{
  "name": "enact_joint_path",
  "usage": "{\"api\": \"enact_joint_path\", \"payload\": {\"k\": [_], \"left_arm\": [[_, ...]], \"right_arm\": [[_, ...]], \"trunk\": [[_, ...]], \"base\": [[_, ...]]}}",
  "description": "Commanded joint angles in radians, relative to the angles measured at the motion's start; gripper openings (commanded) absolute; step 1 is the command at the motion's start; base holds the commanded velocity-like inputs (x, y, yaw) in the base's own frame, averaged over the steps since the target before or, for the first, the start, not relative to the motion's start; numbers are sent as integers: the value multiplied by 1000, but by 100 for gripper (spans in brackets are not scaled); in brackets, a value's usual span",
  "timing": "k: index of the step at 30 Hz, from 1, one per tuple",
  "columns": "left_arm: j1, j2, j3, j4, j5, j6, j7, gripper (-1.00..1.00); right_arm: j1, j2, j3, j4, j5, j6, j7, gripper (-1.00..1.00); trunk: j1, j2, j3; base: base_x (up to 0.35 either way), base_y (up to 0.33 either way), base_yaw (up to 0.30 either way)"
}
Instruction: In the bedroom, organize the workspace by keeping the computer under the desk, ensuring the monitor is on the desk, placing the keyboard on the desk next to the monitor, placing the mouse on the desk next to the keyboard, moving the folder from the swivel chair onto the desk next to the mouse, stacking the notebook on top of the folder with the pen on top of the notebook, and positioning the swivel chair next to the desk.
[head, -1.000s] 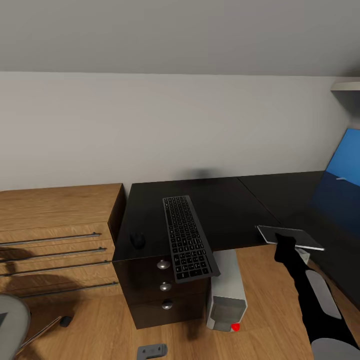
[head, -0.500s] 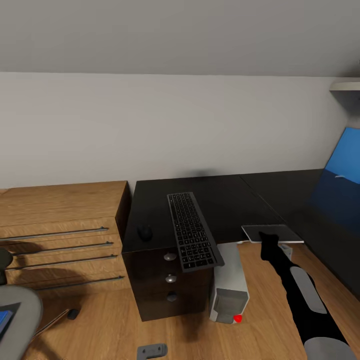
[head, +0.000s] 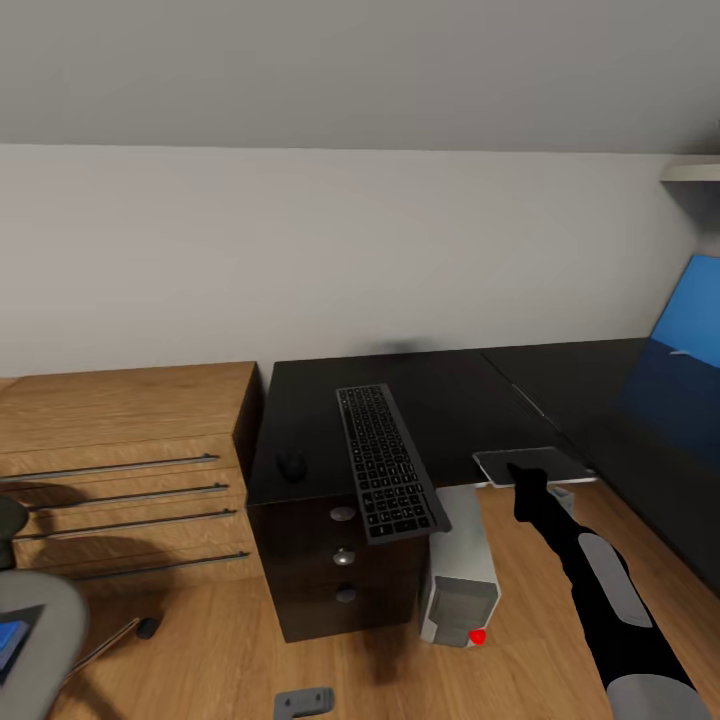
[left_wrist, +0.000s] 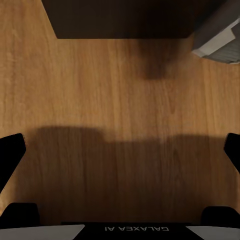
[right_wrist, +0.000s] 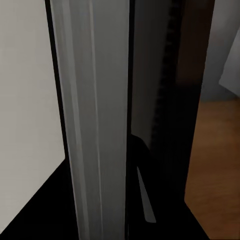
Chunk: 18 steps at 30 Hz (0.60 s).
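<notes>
My right gripper (head: 528, 484) is shut on the notebook (head: 530, 464), a thin dark grey slab held flat at the front edge of the black desk (head: 450, 395). The right wrist view looks along the notebook (right_wrist: 95, 125) edge-on. On the desk lie the keyboard (head: 388, 462), jutting over the drawer block, and the small black mouse (head: 291, 463) to its left. The silver computer (head: 460, 590) stands on the floor beside the drawers. The swivel chair (head: 35, 625) is at the lower left with the blue folder (head: 8, 640) on its seat. My left gripper (left_wrist: 120, 150) hangs open above the wood floor.
A light-wood drawer cabinet (head: 120, 450) stands left of the desk. A bright blue panel (head: 692, 305) rises at the right edge over the desk's other wing. A small grey object (head: 303, 703) lies on the floor in front of the drawers.
The view has shifted, bringing the chair seat and folder into sight. My right gripper has carried the notebook leftward along the desk's front edge, closer to the keyboard.
</notes>
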Motion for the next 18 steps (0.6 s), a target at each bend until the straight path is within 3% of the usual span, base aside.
{"api": "enact_joint_path", "payload": {"k": [1, 5, 18], "left_arm": [[0, 0, -2, -2, 9, 2, 8, 100], [0, -1, -3, -2, 9, 1, 8, 100], [0, -1, -4, -2, 9, 3, 8, 100]], "right_arm": [[0, 0, -1, -2, -10, 8, -7, -100], [0, 0, 10, -2, -11, 27, -9, -100], [0, 0, 28, -2, -13, 41, -12, -100]], "trunk": [[0, 0, -1], [0, 0, -1], [0, 0, -1]], "base": [[0, 165, 0], [0, 217, 0], [0, 19, 0]]}}
